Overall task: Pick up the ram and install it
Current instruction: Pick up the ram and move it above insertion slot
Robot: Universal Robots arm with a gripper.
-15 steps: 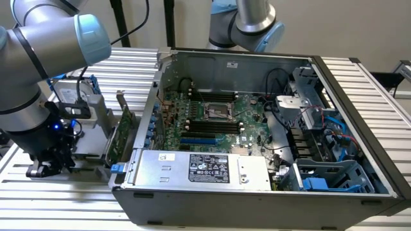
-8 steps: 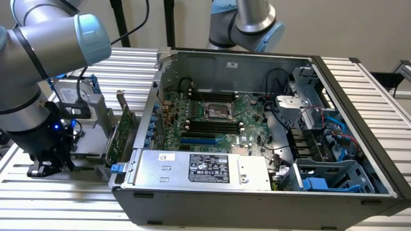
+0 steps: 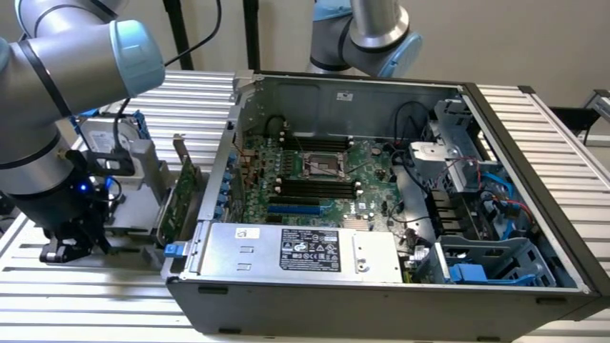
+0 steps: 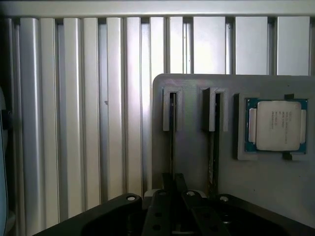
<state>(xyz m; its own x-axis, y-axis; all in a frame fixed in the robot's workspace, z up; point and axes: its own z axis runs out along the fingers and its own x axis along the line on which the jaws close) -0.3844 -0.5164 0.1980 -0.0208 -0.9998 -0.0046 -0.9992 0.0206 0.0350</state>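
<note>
Claw (image 4: 174,186) pinched nearly shut on the ram (image 4: 172,145), seated edge-up in the grey holder (image 4: 192,162) on the desk (image 4: 74,123). Looks not yet lifted. Black motherboard slots (image 3: 315,187) look empty, so install is undone. Second stick (image 4: 214,147) just beside. PC case (image 3: 381,286) open on top, with open room over the board.

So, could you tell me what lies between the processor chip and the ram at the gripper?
In the wrist view: the holder's second slot, another ram standing edge-on in it.
</note>
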